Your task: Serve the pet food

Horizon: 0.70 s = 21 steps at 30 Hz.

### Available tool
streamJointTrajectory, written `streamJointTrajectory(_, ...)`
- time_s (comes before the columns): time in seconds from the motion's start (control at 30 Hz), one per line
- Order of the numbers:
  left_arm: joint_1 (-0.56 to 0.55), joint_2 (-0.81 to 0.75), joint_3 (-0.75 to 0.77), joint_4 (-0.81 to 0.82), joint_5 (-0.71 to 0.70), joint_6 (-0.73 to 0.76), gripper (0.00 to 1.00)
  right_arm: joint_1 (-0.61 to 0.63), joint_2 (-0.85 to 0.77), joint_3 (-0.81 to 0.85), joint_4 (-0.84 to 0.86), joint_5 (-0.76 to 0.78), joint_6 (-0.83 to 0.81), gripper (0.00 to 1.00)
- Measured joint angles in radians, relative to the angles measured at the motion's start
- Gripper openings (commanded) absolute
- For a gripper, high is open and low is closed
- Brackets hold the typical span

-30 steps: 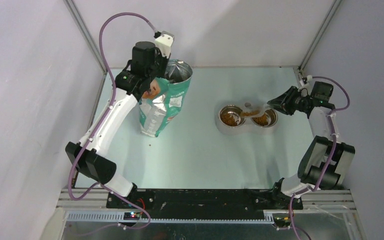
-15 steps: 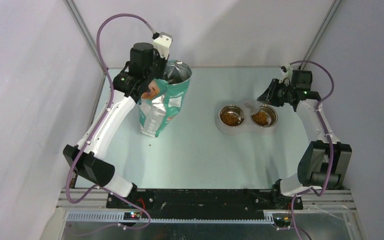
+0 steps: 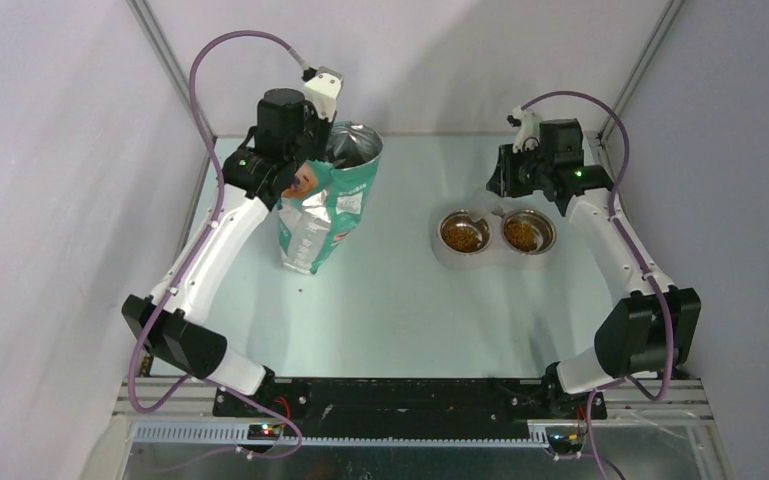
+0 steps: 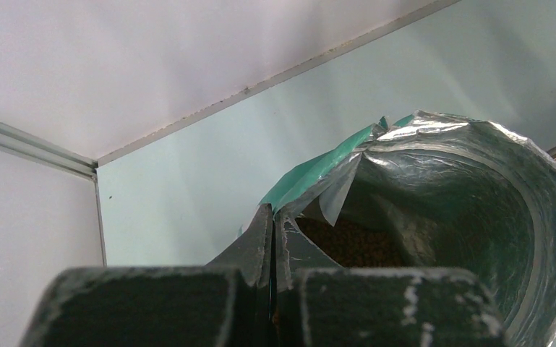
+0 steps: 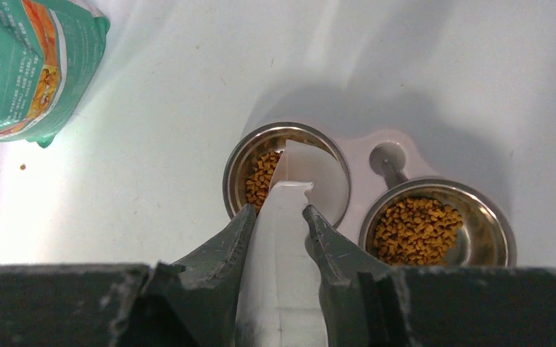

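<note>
1. Top external view showed the pet food (image 3: 463, 236) heaped in both steel bowls (image 5: 484, 238) of a twin feeder (image 5: 376, 141). From the left wrist, more showed deep inside the open bag (image 3: 325, 205).
2. Left gripper (image 4: 271, 220) was pinched together on the bag's torn rim. Right gripper (image 5: 278, 217) was clamped on the handle of a clear scoop (image 5: 311, 173), held over the bowl nearer the bag.
3. Kibble would likely handle as light, hard, loose grains that roll and scatter. Jaws could not pinch it, so it is best taken up in the scoop, kept level.
4. Table (image 3: 390, 310) looked smooth and pale green, probably slippery. One stray pellet (image 5: 23, 167) lay near the bag.
5. Plain walls (image 3: 460, 60) closed in the back and both sides, close to both arms.
</note>
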State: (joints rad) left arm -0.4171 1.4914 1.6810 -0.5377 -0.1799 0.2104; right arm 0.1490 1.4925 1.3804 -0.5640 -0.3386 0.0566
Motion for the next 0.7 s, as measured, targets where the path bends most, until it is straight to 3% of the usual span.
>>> streamJointTrajectory(0.43, 0.010, 0.001, 0.000, 0.003, 0.001, 0.000, 0.00, 0.007, 0.067, 0.072, -0.027, 0.017, -0.042, 0.00)
streamJointTrajectory(0.7, 0.017, 0.001, 0.002, 0.002, 0.008, 0.000, 0.00, 0.005, 0.068, 0.140, -0.044, -0.100, -0.008, 0.00)
